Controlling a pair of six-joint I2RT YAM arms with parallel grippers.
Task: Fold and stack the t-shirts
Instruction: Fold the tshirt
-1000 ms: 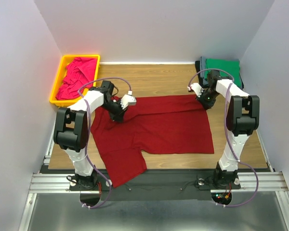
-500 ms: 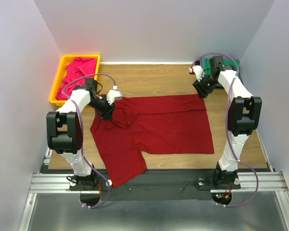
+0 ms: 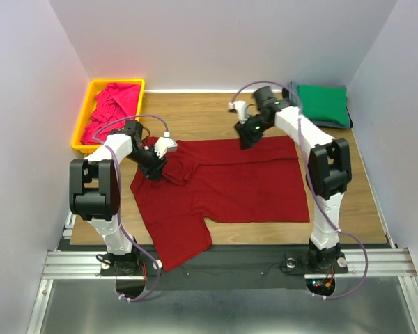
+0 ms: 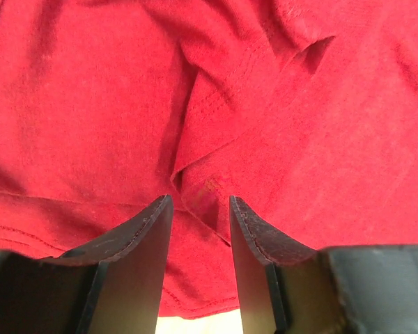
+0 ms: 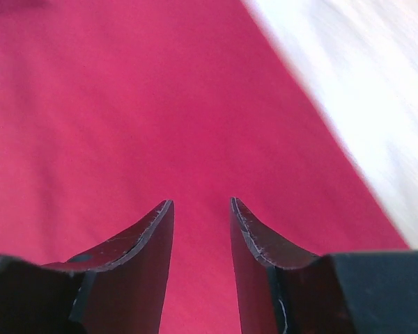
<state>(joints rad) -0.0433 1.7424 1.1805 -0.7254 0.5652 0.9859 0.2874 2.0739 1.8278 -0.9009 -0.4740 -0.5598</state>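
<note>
Right pincer (image 3: 245, 138) has swung over from the far right corner to the middle of the back edge of the dark red t-shirt (image 3: 237, 184), with its fingers a little apart and holding nothing. Left pincer (image 3: 153, 167) stays by the folded-in sleeve (image 4: 216, 125), with its fingers a little apart too. That shirt lies spread on the table (image 3: 209, 118), so I think a new fold comes next

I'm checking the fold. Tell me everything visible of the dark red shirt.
The dark red shirt, soft cloth, lies mostly flat on the table. One sleeve is folded in over the body, stitched hem showing, where the left gripper straddles a crease, jaws open. The other sleeve hangs past the near edge. The right gripper hovers open over its far edge.
</note>
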